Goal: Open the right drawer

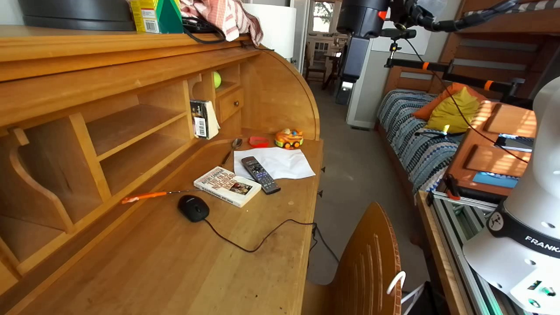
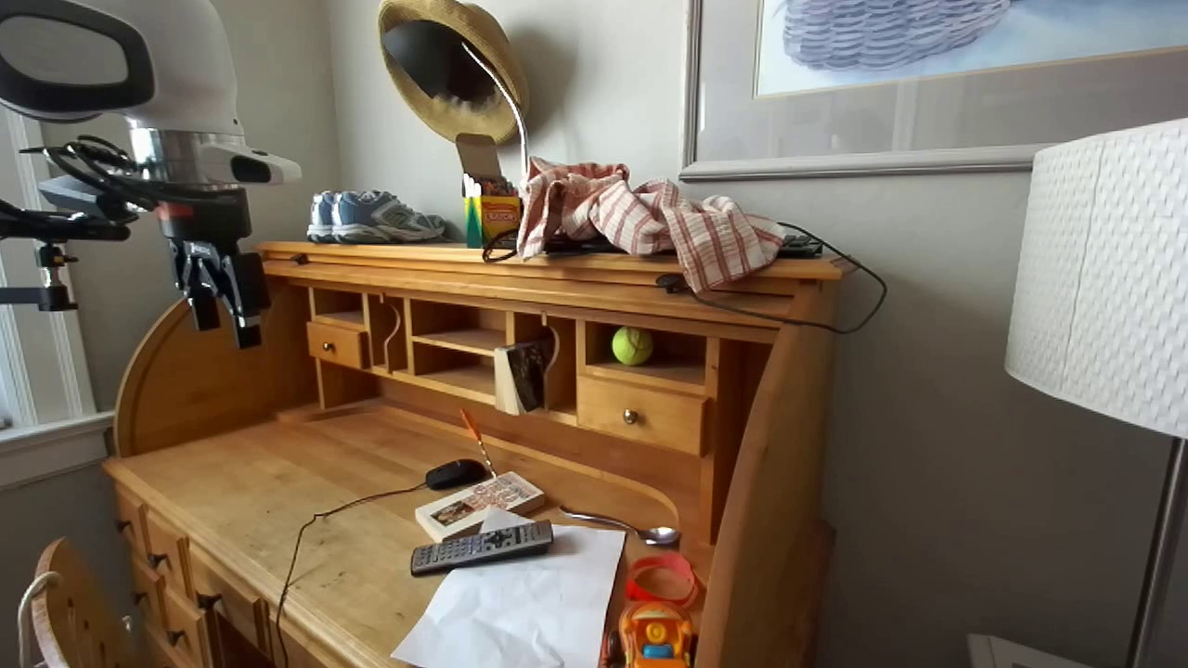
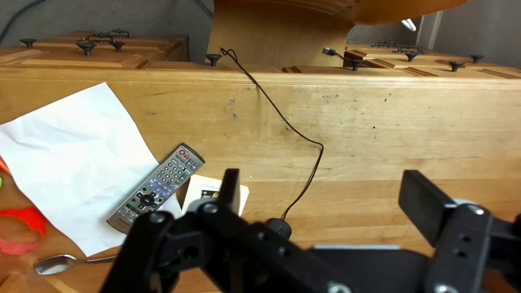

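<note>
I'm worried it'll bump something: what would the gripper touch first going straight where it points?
The gripper points down, so probably the desktop, or maybe the mouse cord lying there; depth is unclear.

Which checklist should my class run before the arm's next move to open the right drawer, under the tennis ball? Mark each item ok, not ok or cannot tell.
1. Gripper open: ok; jaws apart, nothing held.
2. Gripper at the knob of the right drawer: not ok; in both exterior views it hangs well away.
3. Knob uncovered: ok; it shows in both exterior views.
4. Right drawer in the wrist view: not ok; not seen there.
5. Enough room beside the standing book: cannot tell; it juts out near the drawer.
6. Right drawer slides freely: cannot tell; nothing here shows it.
</note>
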